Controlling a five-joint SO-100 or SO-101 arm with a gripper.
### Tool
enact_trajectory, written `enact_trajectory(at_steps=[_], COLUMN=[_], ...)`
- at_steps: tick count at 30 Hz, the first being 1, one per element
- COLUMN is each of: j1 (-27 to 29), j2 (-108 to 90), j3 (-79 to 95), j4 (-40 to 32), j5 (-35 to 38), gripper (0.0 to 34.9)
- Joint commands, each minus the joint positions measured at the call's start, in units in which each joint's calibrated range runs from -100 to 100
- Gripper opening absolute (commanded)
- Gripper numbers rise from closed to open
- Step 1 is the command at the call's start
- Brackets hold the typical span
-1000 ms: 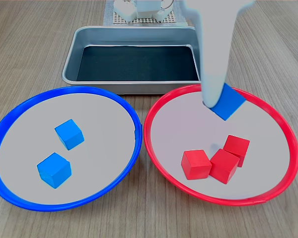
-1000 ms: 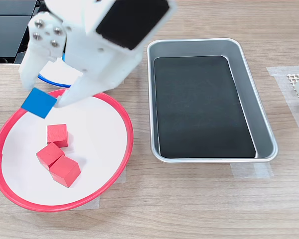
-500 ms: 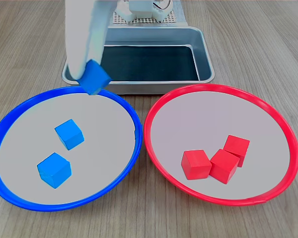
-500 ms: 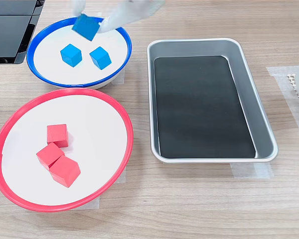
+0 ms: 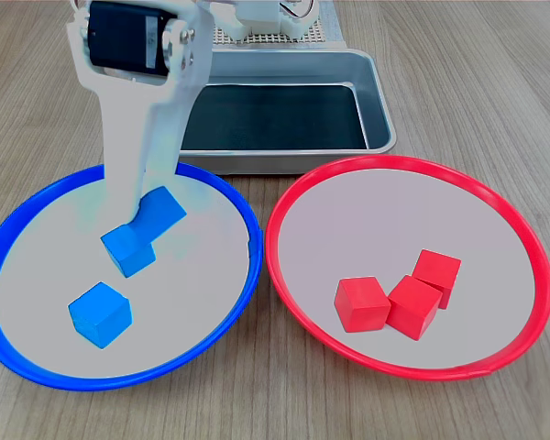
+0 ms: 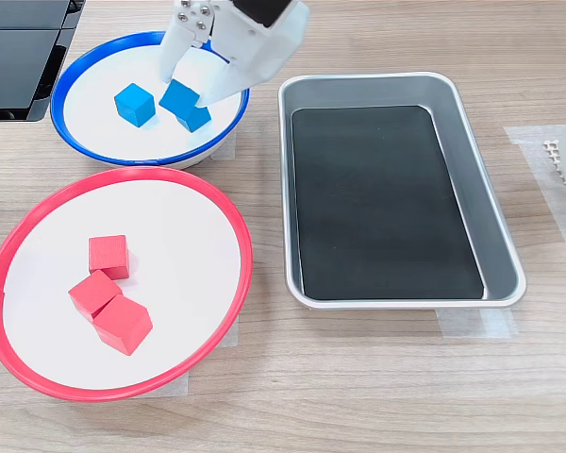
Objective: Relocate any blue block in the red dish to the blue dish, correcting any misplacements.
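Both exterior views show a wood-grain table (image 5: 495, 101) with pale brown planks running across it. On it sit the blue dish (image 5: 9, 229), the red dish (image 5: 284, 202) and a rectangular metal tray (image 6: 457, 113) with a black liner. In the first exterior view the blue dish is on the left, the red dish just beside it on the right, their rims nearly touching, and the tray lies behind them.

The white gripper (image 5: 151, 209) reaches down into the blue dish, with the blue block (image 5: 160, 211) between its fingers. The block is tilted and low over the dish's grey inside, touching or almost touching a second blue cube (image 5: 126, 249); from these angles I cannot tell whether it rests on the dish floor. In the second exterior view the block (image 6: 179, 96) sits pinched between the two white fingers (image 6: 170, 57), so the tool appears closed on it. A third blue cube (image 5: 99, 313) lies apart, nearer the front rim in the first exterior view.

The red dish holds three red cubes (image 5: 399, 293) clustered together and touching.

At the second exterior view's top left a dark flat object (image 6: 19, 57) lies on the table, and strips of clear tape (image 6: 472, 323) hold the tray's near edge. A white mesh mat (image 5: 266, 35) lies behind the tray in the first exterior view.
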Motion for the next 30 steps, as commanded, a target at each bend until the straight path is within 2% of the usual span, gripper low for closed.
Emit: enact_trajectory(at_steps=[1, 11, 15, 17, 21, 23, 24, 26, 27, 28, 30], j1=[0.2, -1.9, -2.8, -3.1, -3.6, -3.8, -3.9, -4.2, -4.4, -4.8, -5.8], j2=[1.8, 5.8, 5.8, 5.8, 5.0, 4.0, 3.5, 1.7, 0.3, -1.9, -7.4], j3=[-5.5, -10.0, -9.2, -9.1, -8.6, -8.3, -8.2, -7.8, -7.4, -6.5, -3.7], j4=[-0.9, -1.6, 0.1, 1.7, 4.5, 5.2, 5.4, 5.7, 5.8, 6.1, 7.6], j5=[-0.2, -0.2, -0.4, -0.4, -0.6, -0.6, -0.6, -0.4, -0.3, -0.2, -0.4], gripper=[0.0, 0.8, 5.0, 9.4, 14.0, 14.8, 14.4, 10.7, 6.9, 0.7, 0.0])
